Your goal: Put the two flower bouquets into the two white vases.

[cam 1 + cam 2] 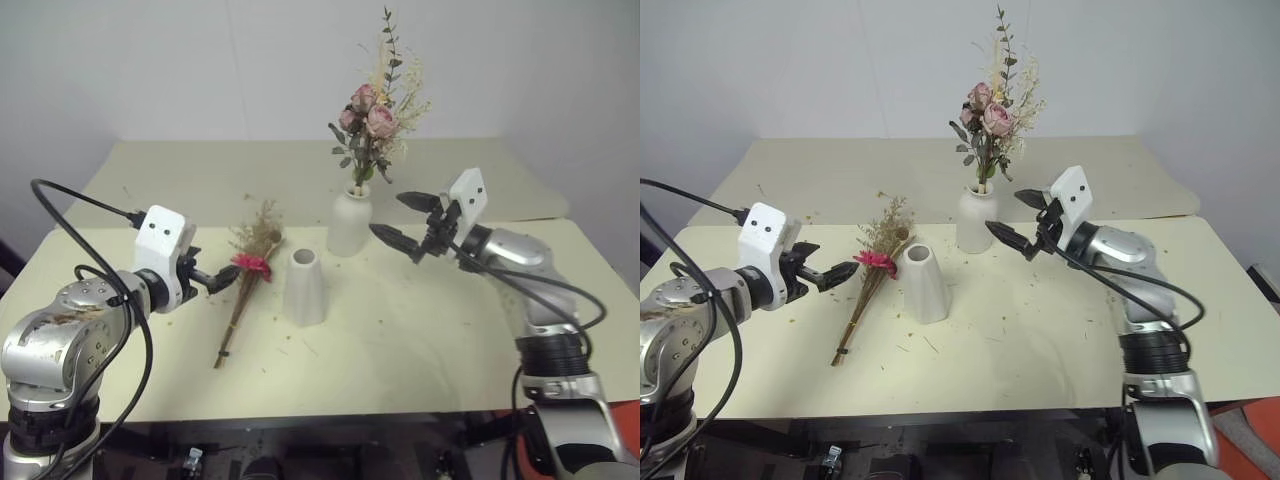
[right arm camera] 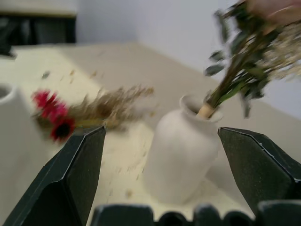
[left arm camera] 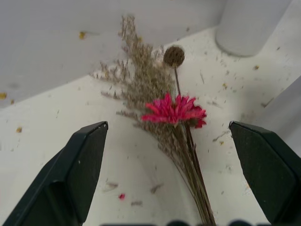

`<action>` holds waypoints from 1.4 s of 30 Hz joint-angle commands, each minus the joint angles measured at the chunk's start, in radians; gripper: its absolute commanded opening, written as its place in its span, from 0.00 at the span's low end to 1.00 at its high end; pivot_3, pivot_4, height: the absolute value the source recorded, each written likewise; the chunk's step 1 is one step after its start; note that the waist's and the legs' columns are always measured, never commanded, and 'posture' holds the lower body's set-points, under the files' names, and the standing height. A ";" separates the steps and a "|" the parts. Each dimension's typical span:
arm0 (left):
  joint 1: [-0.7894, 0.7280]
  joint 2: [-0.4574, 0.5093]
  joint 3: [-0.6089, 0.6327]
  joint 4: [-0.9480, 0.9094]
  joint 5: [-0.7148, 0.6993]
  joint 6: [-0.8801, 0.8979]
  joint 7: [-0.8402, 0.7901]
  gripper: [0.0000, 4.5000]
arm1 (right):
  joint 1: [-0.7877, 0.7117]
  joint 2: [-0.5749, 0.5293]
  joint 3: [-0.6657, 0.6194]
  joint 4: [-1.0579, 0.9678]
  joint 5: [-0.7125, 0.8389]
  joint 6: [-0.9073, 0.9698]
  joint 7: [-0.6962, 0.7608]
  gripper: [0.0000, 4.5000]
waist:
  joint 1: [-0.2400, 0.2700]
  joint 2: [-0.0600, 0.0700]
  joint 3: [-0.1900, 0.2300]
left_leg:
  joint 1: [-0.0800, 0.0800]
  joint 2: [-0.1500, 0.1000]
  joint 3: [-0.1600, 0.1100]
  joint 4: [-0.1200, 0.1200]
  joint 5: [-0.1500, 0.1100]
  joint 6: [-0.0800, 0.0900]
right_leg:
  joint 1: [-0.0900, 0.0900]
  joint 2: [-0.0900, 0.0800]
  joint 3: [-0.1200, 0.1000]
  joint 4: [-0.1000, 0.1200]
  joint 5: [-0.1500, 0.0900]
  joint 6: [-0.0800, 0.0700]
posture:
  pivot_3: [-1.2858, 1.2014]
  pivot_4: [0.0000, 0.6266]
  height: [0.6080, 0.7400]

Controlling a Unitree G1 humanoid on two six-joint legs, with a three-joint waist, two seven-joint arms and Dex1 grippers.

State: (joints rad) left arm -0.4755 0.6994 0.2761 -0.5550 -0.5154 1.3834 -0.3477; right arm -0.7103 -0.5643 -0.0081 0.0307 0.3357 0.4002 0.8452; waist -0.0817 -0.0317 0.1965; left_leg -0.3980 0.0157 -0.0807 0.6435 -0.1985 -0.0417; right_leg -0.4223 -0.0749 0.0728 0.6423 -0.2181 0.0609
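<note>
Table [image 1: 420,340]: pale cream top, strewn w/ small dried bits; a second table surface abuts at the far side, white wall behind.

Bottle-shaped vase [image 1: 349,222]: upright, approx. centre of table, slightly to the far side. Holds the rose bouquet [image 1: 372,118], pale pink heads w/ green leaves and pale sprigs; stems enter the narrow neck, bunch rises well above the vase and leans slightly right.

Cone vase [image 1: 304,287]: upright, mouth up, nothing in it; stands near and just left of the bottle-shaped vase, the two apart.

Daisy bouquet [image 1: 250,268]: lies flat on the table, just left of the cone vase, not touching it. Magenta-red head approx. mid-length, tan grasses pointing to the far side, thin stems running toward the near-left. Left wrist view shows the same bunch, red head on top of the grasses, one round brown seed head beyond it.

L gripper [image 1: 222,277]: left of the daisy bouquet, fingers spread wide, grasping nothing, tips pointing right toward the red head; from the head views, contact w/ the flower can't be judged. In left wrist view the bunch lies btw. the two fingers [image 3: 82,165], clear of both.

R gripper [image 1: 405,222]: just right of the bottle-shaped vase, at about its height, fingers spread wide and released, nothing held, pointing left at the vase w/ a gap. Right wrist view: vase and stems framed btw. the spread fingers.
</note>
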 commanded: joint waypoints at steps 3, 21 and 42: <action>-0.075 0.049 -0.069 0.012 0.024 0.223 0.059 1.00 | -0.044 -0.124 0.000 -0.167 0.101 0.188 0.128 1.00 | 0.007 0.000 0.000 | -0.001 0.000 0.000 0.000 0.000 0.000 | -0.001 0.000 0.000 -0.001 0.000 0.000 | 0.52 0.24 1.00; -0.183 0.006 -0.221 0.303 -0.080 0.202 -0.082 0.96 | 0.035 -0.203 -0.025 -0.335 0.134 0.241 0.103 1.00 | 0.018 -0.001 0.000 | -0.002 -0.001 0.000 0.000 0.000 0.000 | -0.001 -0.001 -0.001 -0.002 0.000 -0.001 | 0.52 0.24 1.00; -0.243 -0.037 -0.232 0.437 0.012 0.116 -0.050 0.00 | 0.100 -0.241 -0.085 -0.392 0.188 0.253 0.094 1.00 | 0.025 -0.001 0.000 | -0.002 -0.001 0.000 0.000 0.000 0.000 | -0.001 -0.001 -0.001 -0.002 0.000 0.000 | 0.52 0.24 1.00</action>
State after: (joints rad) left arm -0.6942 0.6650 -0.0057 -0.0925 -0.5267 1.5427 -0.4161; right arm -0.6063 -0.7895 -0.0533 -0.3286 0.4980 0.6642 0.9349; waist -0.0568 -0.0326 0.1967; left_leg -0.4002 0.0150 -0.0804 0.6436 -0.1985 -0.0419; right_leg -0.4233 -0.0762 0.0722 0.6404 -0.2183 0.0605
